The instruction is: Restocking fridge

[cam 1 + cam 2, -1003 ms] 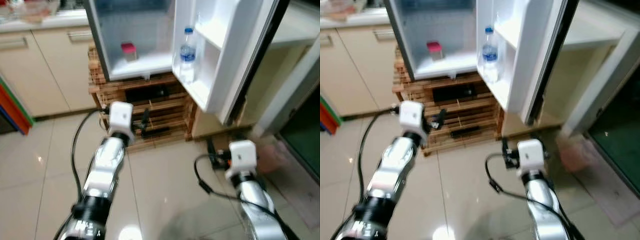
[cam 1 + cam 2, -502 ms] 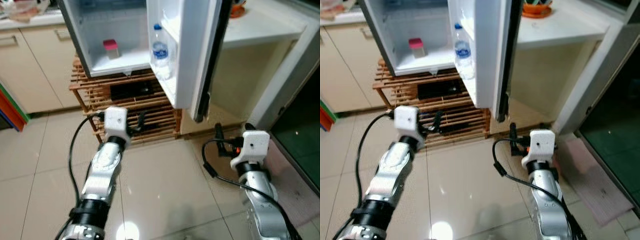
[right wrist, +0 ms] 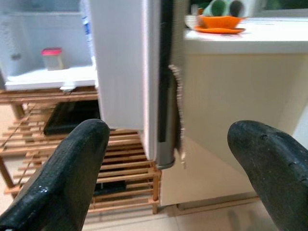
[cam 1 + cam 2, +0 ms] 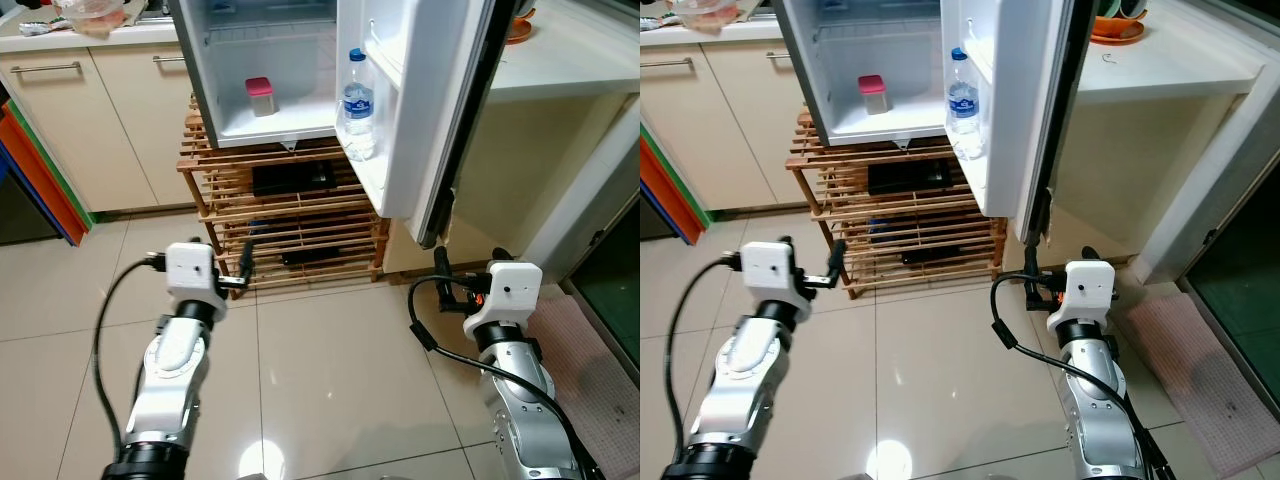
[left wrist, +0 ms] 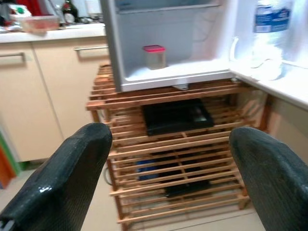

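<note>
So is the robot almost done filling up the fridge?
Not yet. The fridge door is open, with a water bottle in the door shelf and a small pink-lidded jar inside. Nothing is in hand: the left pincer and right pincer are both open and hold nothing. The rest of the visible fridge floor looks bare, so much seems left.

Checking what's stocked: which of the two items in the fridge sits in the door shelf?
The clear water bottle with the blue cap and label stands upright in the open door's shelf. The small pink-lidded container sits inside the fridge compartment instead.
</note>
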Controlling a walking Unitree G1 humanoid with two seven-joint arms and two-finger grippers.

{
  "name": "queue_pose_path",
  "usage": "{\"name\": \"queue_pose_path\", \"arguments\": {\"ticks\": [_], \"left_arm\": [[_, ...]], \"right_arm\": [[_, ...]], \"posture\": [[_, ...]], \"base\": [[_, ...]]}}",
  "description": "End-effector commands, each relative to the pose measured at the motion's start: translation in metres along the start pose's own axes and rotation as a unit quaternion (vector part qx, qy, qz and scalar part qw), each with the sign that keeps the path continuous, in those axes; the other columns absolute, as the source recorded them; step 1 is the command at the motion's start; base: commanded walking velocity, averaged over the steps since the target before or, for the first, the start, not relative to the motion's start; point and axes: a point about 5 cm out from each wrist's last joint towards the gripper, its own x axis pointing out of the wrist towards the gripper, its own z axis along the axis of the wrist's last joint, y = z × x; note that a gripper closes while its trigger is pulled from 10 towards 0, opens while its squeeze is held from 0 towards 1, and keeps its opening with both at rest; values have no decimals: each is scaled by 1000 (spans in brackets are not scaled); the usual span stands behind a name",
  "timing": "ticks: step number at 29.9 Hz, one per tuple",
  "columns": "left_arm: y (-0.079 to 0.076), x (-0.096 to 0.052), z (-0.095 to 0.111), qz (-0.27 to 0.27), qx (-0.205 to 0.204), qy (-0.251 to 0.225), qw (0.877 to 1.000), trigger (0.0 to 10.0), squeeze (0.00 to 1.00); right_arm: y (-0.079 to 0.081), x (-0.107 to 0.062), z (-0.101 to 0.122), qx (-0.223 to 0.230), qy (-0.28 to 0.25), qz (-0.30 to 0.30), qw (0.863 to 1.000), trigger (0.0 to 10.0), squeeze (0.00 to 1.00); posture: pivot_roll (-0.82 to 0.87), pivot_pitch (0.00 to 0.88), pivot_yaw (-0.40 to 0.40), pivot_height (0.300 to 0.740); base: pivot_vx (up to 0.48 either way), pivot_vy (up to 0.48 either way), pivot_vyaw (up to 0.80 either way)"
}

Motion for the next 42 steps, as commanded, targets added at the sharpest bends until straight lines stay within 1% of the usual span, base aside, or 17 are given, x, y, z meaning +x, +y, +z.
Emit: {"name": "queue_pose_path", "arguments": {"ticks": [1, 3, 6, 7, 10, 11, 14, 20, 28, 30, 34, 35, 38, 39, 40, 41, 42], "left_arm": [[-3, 2, 2, -1, 9, 1, 1000, 10000, 0], [-4, 4, 2, 11, 9, 6, 1000, 10000, 0], [-9, 4, 5, 4, 12, 2, 1000, 10000, 0], [-13, 4, 7, -2, 9, -1, 1000, 10000, 0], [-16, 5, 10, -9, -1, -7, 1000, 10000, 0], [-14, 7, 12, -2, 0, -9, 1000, 10000, 0], [-17, 12, 17, -10, 1, -14, 1000, 10000, 0], [-23, 19, 22, -22, -4, -18, 1000, 10000, 0], [-31, 26, 29, -37, -4, -30, 999, 10000, 0], [-34, 27, 31, -40, -4, -33, 999, 10000, 0], [-35, 29, 31, -44, -6, -33, 998, 10000, 0], [-35, 30, 31, -45, -6, -31, 998, 10000, 0], [-34, 32, 31, -44, -7, -30, 999, 10000, 0], [-34, 33, 32, -45, -8, -30, 999, 10000, 0], [-34, 34, 32, -46, -7, -29, 998, 10000, 0], [-34, 34, 32, -46, -7, -29, 998, 10000, 0], [-34, 34, 31, -47, -6, -28, 998, 10000, 0]], "right_arm": [[1, 3, 2, -2, -6, 7, 1000, 10000, 0], [2, 7, -1, -5, -3, 14, 1000, 10000, 0], [3, 10, -3, -7, -1, 22, 1000, 10000, 0], [4, 12, -3, -8, -1, 28, 1000, 10000, 0], [6, 13, -3, -8, -3, 32, 999, 10000, 0], [8, 14, -2, -8, -5, 33, 999, 10000, 0], [10, 14, -2, -8, -8, 32, 999, 10000, 0], [12, 10, -3, -8, -12, 26, 1000, 10000, 0], [7, 2, -7, -12, -9, 7, 1000, 10000, 0], [6, 0, -9, -13, -5, 2, 1000, 10000, 0], [4, -13, -21, -16, 17, 4, 1000, 10000, 0], [2, -28, -41, -25, 61, 20, 998, 10000, 0], [0, -44, -62, -38, 111, 45, 992, 10000, 0], [-4, -57, -77, -49, 148, 53, 986, 10000, 0], [-7, -62, -86, -56, 172, 55, 982, 10000, 0], [-7, -62, -86, -56, 172, 55, 982, 10000, 0], [-9, -65, -91, -60, 187, 57, 979, 10000, 0]], "posture": [[-92, 0, -25, 740], [-65, 0, -46, 740], [-48, 0, -54, 740], [-45, 0, -55, 740], [-46, 0, -50, 740], [-51, 0, -43, 740], [-59, 0, -37, 740], [-88, 0, -14, 740], [-113, 0, 1, 740], [-117, 0, 5, 740], [-119, 0, 7, 740], [-123, 0, 10, 740], [-127, 0, 15, 740], [-128, 0, 18, 740], [-132, 0, 21, 740], [-132, 0, 21, 740], [-135, 0, 21, 740]], "base": [[0, 0, 0], [0, 0, 0], [0, 0, 0], [0, 0, 0], [0, 0, 0], [480, 0, 0], [480, 0, 0], [480, 0, 0], [473, 0, 0], [142, 0, 0], [0, 0, 0], [0, 0, 0], [0, 0, 0], [0, 0, 0], [0, 0, 0], [0, 0, 0], [0, 0, 0]]}}
